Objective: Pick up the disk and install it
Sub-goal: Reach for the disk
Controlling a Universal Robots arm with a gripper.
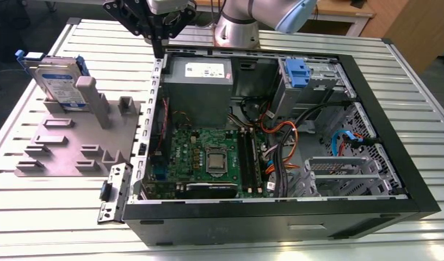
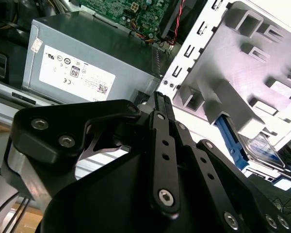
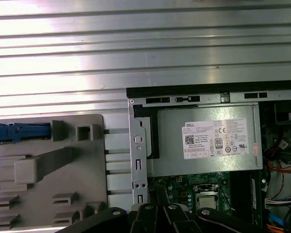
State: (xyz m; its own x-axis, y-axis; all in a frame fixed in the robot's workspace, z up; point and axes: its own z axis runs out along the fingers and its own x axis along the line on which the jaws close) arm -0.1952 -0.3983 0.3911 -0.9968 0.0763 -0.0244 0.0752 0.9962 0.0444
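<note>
Standing upright in the grey holder (image 1: 69,147), the disk (image 1: 59,81) is seen well apart from the gripper (image 1: 158,50), whose fingertips are pressed together on nothing above the computer case (image 1: 280,217); pickup and installation are both judged undone.

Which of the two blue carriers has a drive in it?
The one around the disk, standing in the grey fixture outside the case; the blue bracket inside is bare.
</note>
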